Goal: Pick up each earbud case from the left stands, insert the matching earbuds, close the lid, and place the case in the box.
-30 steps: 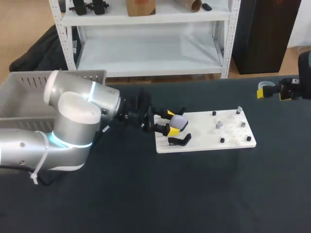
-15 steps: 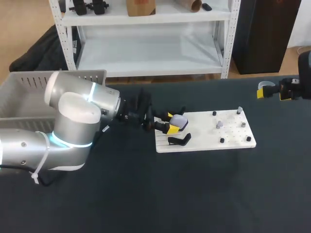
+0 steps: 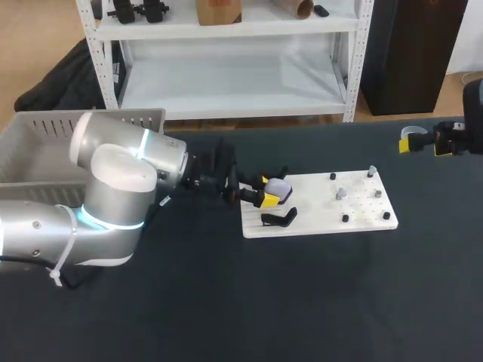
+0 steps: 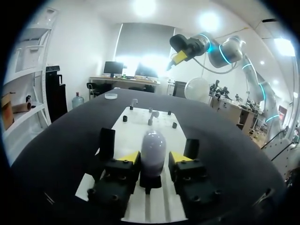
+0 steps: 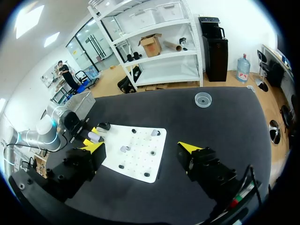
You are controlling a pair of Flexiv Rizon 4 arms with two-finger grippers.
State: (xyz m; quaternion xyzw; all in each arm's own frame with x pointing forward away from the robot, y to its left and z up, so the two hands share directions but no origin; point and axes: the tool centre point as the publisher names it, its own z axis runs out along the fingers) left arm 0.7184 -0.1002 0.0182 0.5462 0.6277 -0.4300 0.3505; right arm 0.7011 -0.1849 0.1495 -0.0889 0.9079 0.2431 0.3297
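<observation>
A pale lilac earbud case [image 3: 279,188] stands upright on a black stand at the left end of the white board [image 3: 362,220]. My left gripper [image 3: 267,193] reaches in from the left, its yellow tips closing in on both sides of the case [image 4: 153,149]. The left gripper [image 4: 154,158] is not yet shut on it. A second black stand [image 3: 278,218] on the board just in front holds nothing. Small pale earbuds [image 3: 340,193] and black pegs sit on the board's right half. My right gripper [image 3: 413,141] hangs open, high over the table's far right edge, away from the board [image 5: 140,161].
A grey slatted basket [image 3: 45,139] stands at the table's far left, behind my left arm. A small clear round dish [image 5: 202,99] lies on the dark tabletop beyond the board.
The left gripper's fingers have drawn closer around the case on its stand. The right arm has not moved.
</observation>
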